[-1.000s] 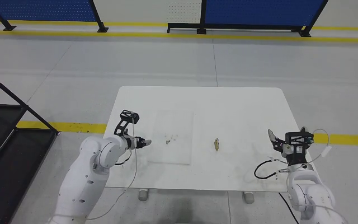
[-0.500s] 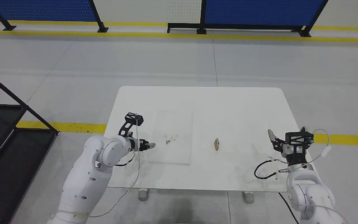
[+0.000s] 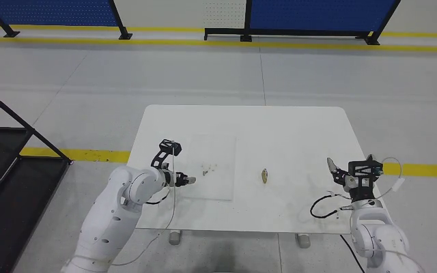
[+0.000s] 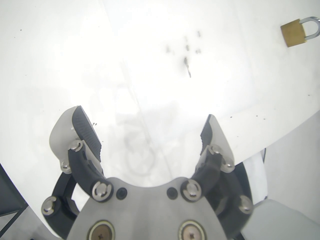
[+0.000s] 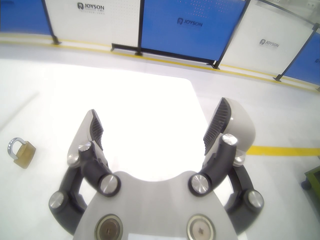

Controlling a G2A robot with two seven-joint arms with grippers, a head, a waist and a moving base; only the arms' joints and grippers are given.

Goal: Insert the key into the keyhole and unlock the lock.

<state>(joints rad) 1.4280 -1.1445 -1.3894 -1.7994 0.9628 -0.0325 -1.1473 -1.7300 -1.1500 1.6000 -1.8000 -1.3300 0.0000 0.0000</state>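
A small brass padlock with a silver shackle lies flat near the middle of the white table; it also shows in the left wrist view and the right wrist view. A thin dark key lies on a pale mat, to the padlock's left. My left gripper hovers open over the mat's left edge, a short way from the key. My right gripper stands open with nothing between its fingers by the table's right edge.
Small dark specks dot the mat beside the key. A black cable hangs by the right arm at the table's front edge. Blue and white partition panels stand on the floor behind.
My left gripper has moved to the right across the table's left side, closer to the key. The right arm, key and padlock have stayed put.
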